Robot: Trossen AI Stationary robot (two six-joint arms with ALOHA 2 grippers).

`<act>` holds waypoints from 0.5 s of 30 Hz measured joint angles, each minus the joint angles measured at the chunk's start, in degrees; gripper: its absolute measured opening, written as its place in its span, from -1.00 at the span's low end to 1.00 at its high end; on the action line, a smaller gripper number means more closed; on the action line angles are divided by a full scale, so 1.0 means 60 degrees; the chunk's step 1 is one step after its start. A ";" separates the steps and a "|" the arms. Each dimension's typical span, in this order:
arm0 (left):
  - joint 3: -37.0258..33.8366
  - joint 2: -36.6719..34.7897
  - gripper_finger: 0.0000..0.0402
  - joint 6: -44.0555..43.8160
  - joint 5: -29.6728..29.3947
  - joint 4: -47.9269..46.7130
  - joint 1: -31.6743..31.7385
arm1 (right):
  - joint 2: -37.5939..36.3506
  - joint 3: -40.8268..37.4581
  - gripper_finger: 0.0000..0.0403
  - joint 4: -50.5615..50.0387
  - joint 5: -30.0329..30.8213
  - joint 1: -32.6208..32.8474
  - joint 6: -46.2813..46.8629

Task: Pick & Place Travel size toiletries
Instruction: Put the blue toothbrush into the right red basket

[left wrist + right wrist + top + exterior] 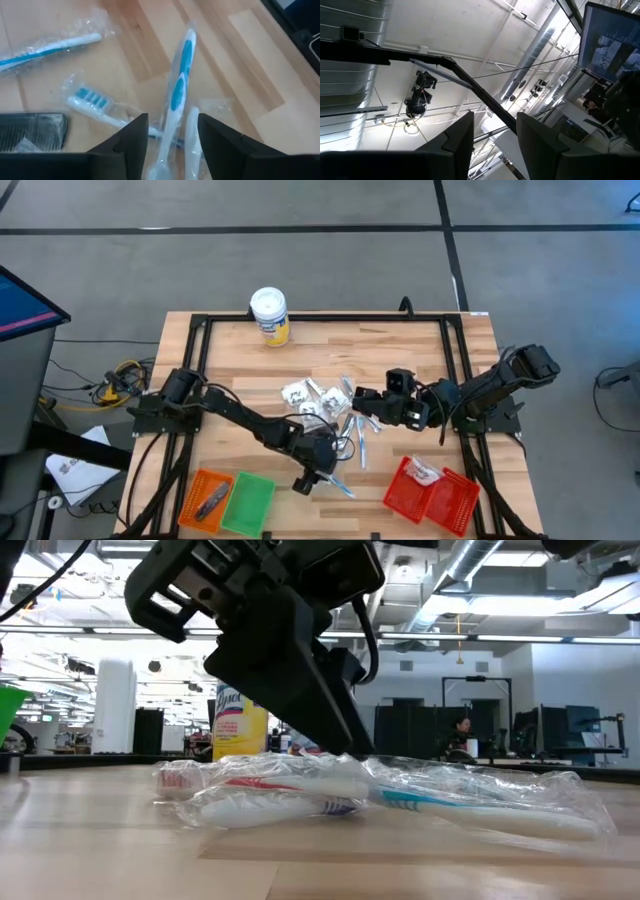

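The travel size toiletries lie in a heap (pixel 318 400) at the table's middle: white sachets and wrapped sticks. A few clear-wrapped toothbrushes (pixel 300 790) lie nearer the front edge. My left gripper (pixel 172 145) slants down over them, open, its fingers on either side of a blue-and-white toothbrush (pixel 178 90). A second wrapped one (pixel 192 135) lies right beside it. In the high view the left gripper (pixel 318 468) is at front centre. My right gripper (pixel 362 395) hangs above the heap, tilted up toward the ceiling, open (pixel 492 145) and empty. My left gripper reaches down to the clear wrapper (pixel 352 755) of the toothbrushes, slanting from above and from the table's left. The blue-and-white toothbrush handle (pixel 167 150) runs between the two fingers, lying flat on the table. Whether the fingertips touch it, I cannot tell.
A white-lidded yellow canister (pixel 270 315) stands at the far edge. An orange basket (pixel 208 498) and a green one (pixel 250 500) sit at front left, a red basket (pixel 432 495) at front right. A dark comb (pixel 30 131) and other wrapped toothbrushes (pixel 50 47) lie near the left gripper.
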 joint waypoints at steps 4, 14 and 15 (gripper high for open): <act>0.0000 0.0020 -0.18 0.0003 -0.0016 -0.0035 0.0008 | 0.0000 0.0003 -0.32 0.0003 0.0014 0.0000 -0.0048; -0.0134 0.0030 -0.28 0.0003 -0.0138 -0.0422 0.0000 | 0.0000 0.0003 -0.30 0.0007 0.0021 0.0000 -0.0044; -0.0179 0.0033 -0.29 0.0003 -0.0138 -0.0448 -0.0003 | 0.0000 0.0003 -0.30 0.0005 0.0018 0.0000 -0.0042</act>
